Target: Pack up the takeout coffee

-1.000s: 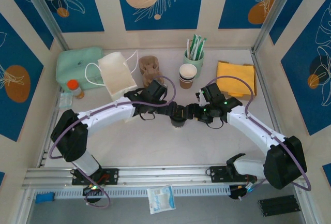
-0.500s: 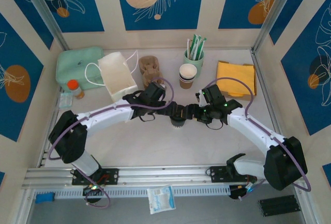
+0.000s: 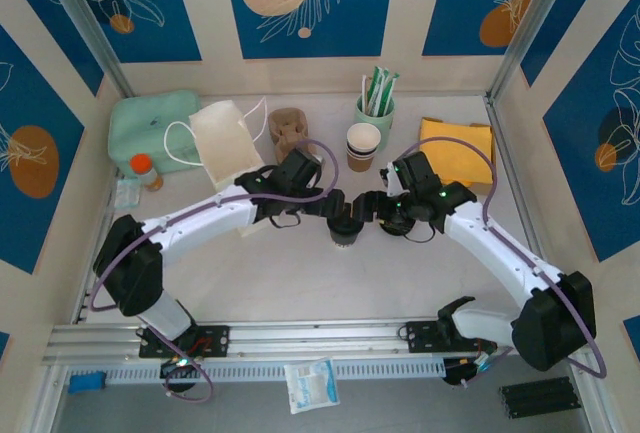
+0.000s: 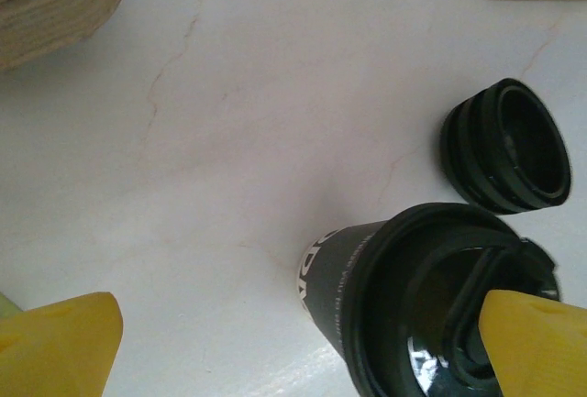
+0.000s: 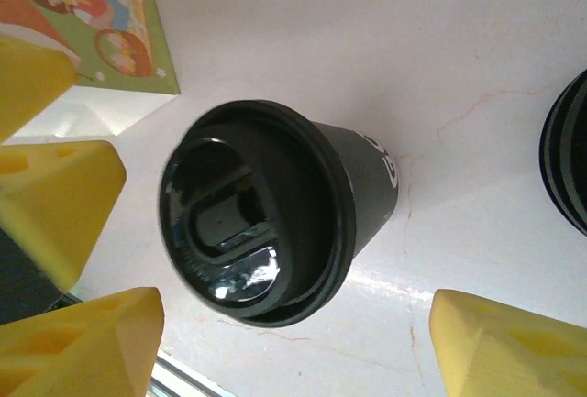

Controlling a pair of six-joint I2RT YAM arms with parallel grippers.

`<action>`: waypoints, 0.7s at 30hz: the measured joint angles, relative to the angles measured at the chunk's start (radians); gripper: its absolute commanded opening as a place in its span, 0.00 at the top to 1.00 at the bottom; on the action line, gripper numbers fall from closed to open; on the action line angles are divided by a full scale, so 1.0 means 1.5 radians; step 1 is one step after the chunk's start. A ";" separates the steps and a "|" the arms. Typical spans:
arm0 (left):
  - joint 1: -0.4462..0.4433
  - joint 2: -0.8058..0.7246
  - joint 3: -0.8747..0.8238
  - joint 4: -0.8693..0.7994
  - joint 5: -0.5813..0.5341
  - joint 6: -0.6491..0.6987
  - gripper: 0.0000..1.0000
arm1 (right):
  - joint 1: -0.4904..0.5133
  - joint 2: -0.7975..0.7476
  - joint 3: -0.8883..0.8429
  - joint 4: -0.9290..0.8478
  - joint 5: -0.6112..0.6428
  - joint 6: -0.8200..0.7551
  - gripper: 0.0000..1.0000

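Right wrist view, centre: takeout coffee (image 5: 275,223) stands upright below the open right tool (image 5: 293,328); left tool (image 4: 298,319), also open, flanks it, probably for lifting.

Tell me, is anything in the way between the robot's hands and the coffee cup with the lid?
Nothing I can see. The left hand and the right hand are both open right next to the lidded cup. The loose black lids sit off to one side.
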 measured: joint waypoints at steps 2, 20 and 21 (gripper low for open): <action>0.000 -0.009 0.010 -0.006 0.007 0.000 0.01 | 0.001 -0.009 0.018 -0.016 0.006 -0.009 0.23; 0.000 -0.294 -0.028 -0.036 0.028 -0.003 0.01 | 0.139 0.143 0.202 -0.158 0.153 -0.098 0.04; 0.000 -0.308 -0.036 -0.037 0.025 -0.006 0.01 | 0.143 0.153 0.211 -0.164 0.161 -0.099 0.04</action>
